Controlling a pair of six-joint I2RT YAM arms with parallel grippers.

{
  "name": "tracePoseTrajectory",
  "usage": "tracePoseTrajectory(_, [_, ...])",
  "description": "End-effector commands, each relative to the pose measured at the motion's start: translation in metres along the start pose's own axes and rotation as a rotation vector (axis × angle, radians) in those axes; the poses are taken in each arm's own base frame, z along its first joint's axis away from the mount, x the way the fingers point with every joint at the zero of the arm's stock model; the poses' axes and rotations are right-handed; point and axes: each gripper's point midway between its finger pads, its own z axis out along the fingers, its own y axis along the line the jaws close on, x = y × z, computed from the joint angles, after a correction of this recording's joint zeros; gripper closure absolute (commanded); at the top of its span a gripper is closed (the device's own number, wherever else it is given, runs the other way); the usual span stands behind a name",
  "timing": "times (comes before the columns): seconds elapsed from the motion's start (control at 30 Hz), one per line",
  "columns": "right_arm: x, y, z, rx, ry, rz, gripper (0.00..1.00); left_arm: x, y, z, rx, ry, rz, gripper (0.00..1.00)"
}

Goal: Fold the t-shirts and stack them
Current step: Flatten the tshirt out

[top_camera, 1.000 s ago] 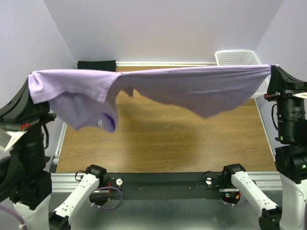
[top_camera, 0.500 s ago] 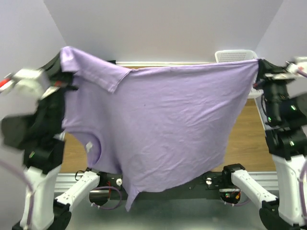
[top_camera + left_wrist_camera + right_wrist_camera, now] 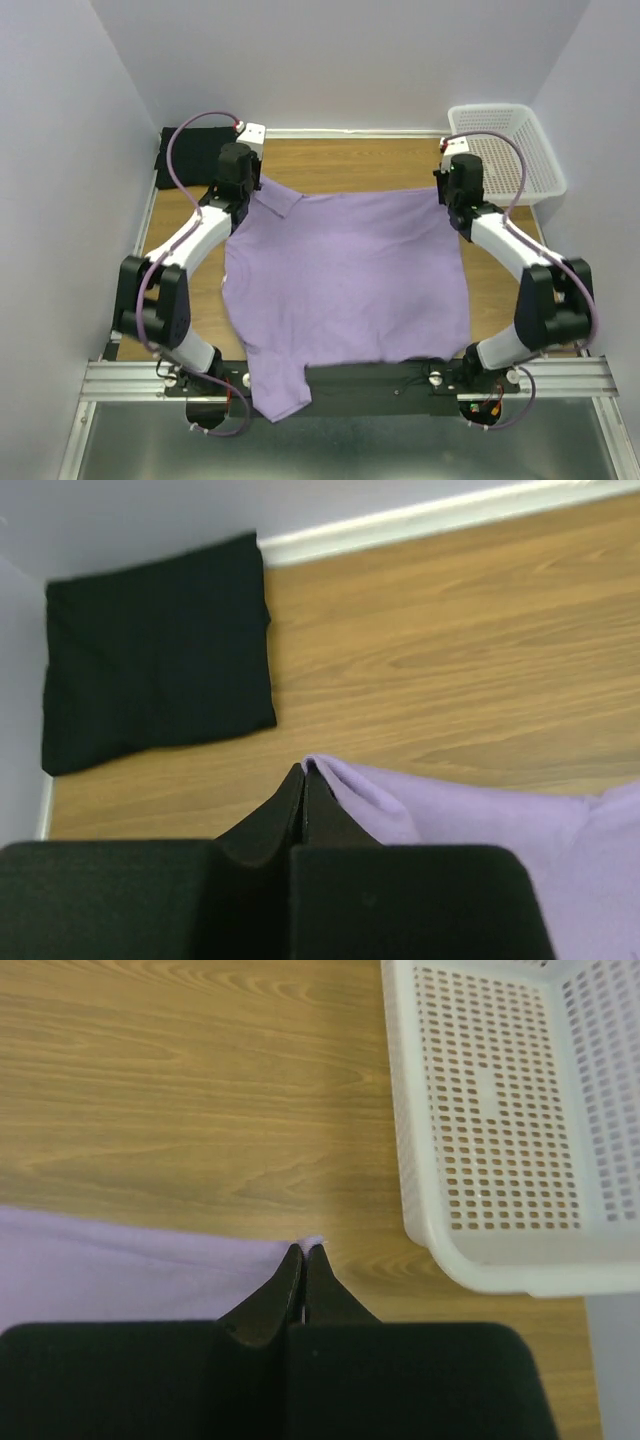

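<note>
The left gripper (image 3: pixel 303 771) is pinching with its jaws pressed fully together, and a corner of the lavender t-shirt (image 3: pixel 345 270) is caught right at its tips, the cloth running away behind and to the right of the fingers. The right gripper (image 3: pixel 303 1250) is likewise closed tight, with only a small sliver of the same purple fabric showing at its tips and the shirt's edge trailing off to its left. Between the two grippers the garment's far edge is running in a fairly straight line, and from there the shirt is lying spread open on the wooden table (image 3: pixel 350 160), reaching back toward the arm bases. Its surface is looking mostly flat, with soft shallow wrinkles and an even pale purple colour. One short sleeve is lying flipped over beside the left gripper, while the near part is draping past the table's front edge, a flap of cloth hanging lowest on the left side. The black t-shirt (image 3: pixel 155 690) is sitting folded into a neat rectangle ahead of and to the left of the left gripper, against the back wall and apart from the purple cloth. The white perforated basket (image 3: pixel 430 1220) is standing just ahead of and to the right of the right gripper.
</note>
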Motion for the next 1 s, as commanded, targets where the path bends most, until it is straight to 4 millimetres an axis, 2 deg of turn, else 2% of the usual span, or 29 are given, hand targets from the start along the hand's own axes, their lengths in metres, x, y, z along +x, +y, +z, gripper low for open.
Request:
tracePoseTrajectory(0.0, [-0.012, -0.011, 0.041, 0.105, -0.094, 0.015, 1.0, -0.008, 0.017, 0.038, -0.098, -0.048, -0.057, 1.0])
tracePoseTrajectory(0.03, [0.004, -0.006, 0.057, 0.108, -0.058, 0.001, 1.0, -0.003, 0.017, 0.044, -0.1, -0.035, -0.055, 1.0])
tracePoseTrajectory(0.13, [0.012, -0.003, 0.077, 0.115, -0.052, -0.015, 1.0, 0.008, 0.013, 0.06, -0.096, -0.008, -0.047, 1.0])
tracePoseTrajectory(0.17, [0.021, 0.001, 0.089, 0.109, -0.03, -0.032, 1.0, 0.009, 0.012, 0.063, -0.097, -0.005, -0.047, 1.0])
tracePoseTrajectory(0.3, [0.032, 0.003, 0.108, 0.103, -0.009, -0.04, 0.99, 0.025, 0.012, 0.077, -0.093, 0.031, -0.047, 1.0])
tracePoseTrajectory(0.4, [0.036, 0.0, 0.118, 0.113, 0.001, -0.036, 1.0, 0.026, 0.009, 0.081, -0.077, 0.037, -0.056, 1.0])
tracePoseTrajectory(0.47, [0.036, -0.004, 0.121, 0.121, 0.002, -0.028, 1.0, 0.027, 0.008, 0.081, -0.073, 0.045, -0.062, 1.0])
tracePoseTrajectory(0.77, [0.014, -0.027, 0.125, 0.177, -0.033, 0.021, 0.99, 0.009, 0.018, 0.072, -0.097, 0.048, -0.13, 1.0])
tracePoseTrajectory(0.9, [0.009, -0.024, 0.125, 0.158, -0.033, 0.04, 0.99, 0.014, 0.01, 0.072, -0.065, 0.059, -0.161, 1.0])
tracePoseTrajectory(0.97, [0.011, -0.023, 0.125, 0.156, -0.025, 0.045, 0.98, 0.021, 0.0, 0.077, -0.026, 0.075, -0.193, 1.0])
